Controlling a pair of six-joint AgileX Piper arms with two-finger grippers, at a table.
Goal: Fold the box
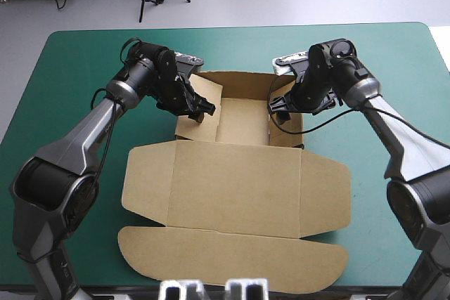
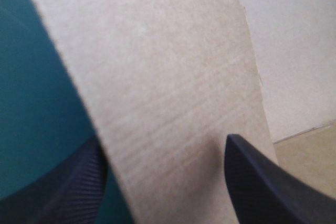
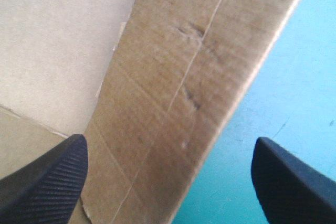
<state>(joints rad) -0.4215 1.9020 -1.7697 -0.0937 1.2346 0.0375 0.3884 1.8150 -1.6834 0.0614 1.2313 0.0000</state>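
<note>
Left hand (image 1: 203, 108) and right hand (image 1: 276, 108) — both spread open — straddle walls of the box (image 1: 239, 177).

Table (image 1: 404, 43), high view: fills most of frame. Far edge runs across near top, both far corners rounded. Teal-green cover (image 1: 70, 61) lies flat over the whole top. Bare stretches at upper left, upper right & top centre, plus narrower strips down left & right sides. Near edge at bottom of frame.
L wrist view: cover (image 2: 37, 93) takes left side of frame, plain.
R wrist view: cover (image 3: 299, 66) takes right side. Faint mark (image 3: 280, 128), short & thin, lower right.
</note>
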